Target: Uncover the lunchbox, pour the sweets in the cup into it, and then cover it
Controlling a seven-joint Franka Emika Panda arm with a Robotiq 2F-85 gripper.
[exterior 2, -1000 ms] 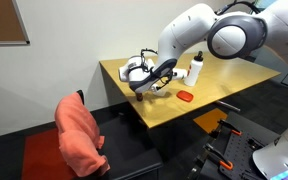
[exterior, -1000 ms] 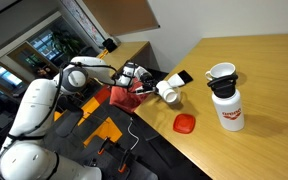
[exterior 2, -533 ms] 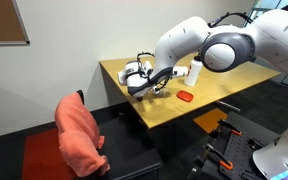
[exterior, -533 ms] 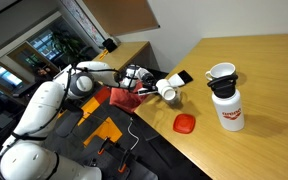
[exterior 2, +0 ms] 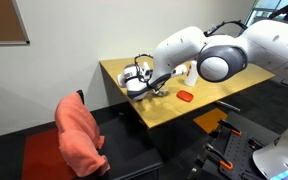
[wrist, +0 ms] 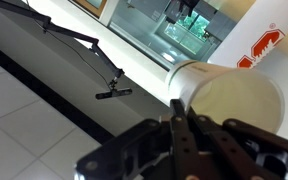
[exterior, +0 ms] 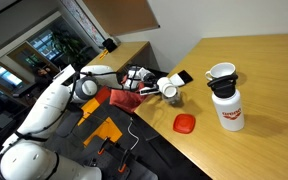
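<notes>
Pinches the cup (wrist: 234,100) by its rim with the hand (wrist: 180,125), fingers pressed together on it. Holds it tipped sideways near the white flask (exterior: 227,108), by the bench (exterior: 269,60) edge. Cannot make out the sweets, nor the lunchbox body below the cup. Shows the red lid (exterior: 184,123) flat beside the flask's base.

Small low white cup (wrist: 227,101), pale yellowish inside, single sweets too small to tell: tipped on its side, pinched at the rim by shut jaws. Lunchbox's flat square red lid (exterior: 185,123): off, flat on the wooden worktop (exterior: 259,70), near the cup.
</notes>
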